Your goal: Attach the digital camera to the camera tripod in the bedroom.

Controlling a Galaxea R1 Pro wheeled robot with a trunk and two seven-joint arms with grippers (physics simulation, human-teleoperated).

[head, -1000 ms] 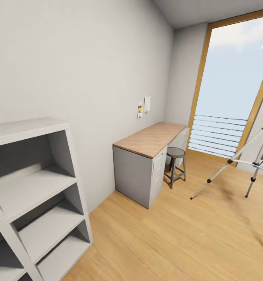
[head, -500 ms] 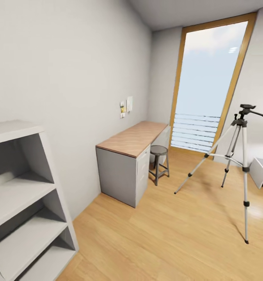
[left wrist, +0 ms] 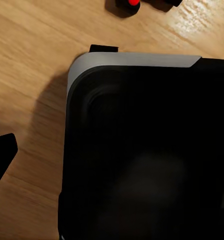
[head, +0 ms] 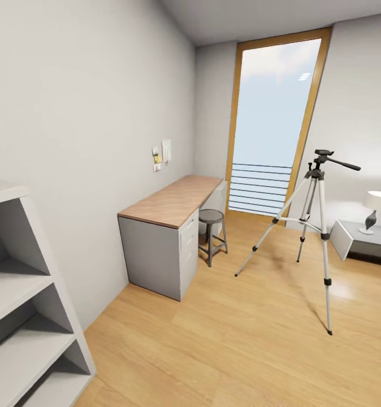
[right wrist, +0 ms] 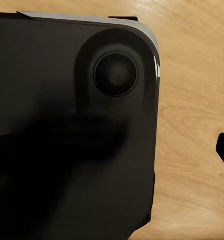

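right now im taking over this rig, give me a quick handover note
Tools: the wrist views look down past the robot's dark base at the wood floor; whether either tool is open or shut cannot be told, and nothing is seen held.
Things: the tripod stands upright on the bedroom floor, right of the desk and stool, before the window. Its head is bare. The camera is likely the black thing with a red part, partly seen on the floor at the top edge of the left wrist view.
Done: bedroom reached.
Left: reach the camera, pick it up, mount it on the tripod.

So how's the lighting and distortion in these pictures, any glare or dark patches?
Head view: bright window, wide-angle lean in walls and shelf, soft sheen on the floor past the tripod. Both wrist views: a near-black body, little detail, soft shadow on wood.
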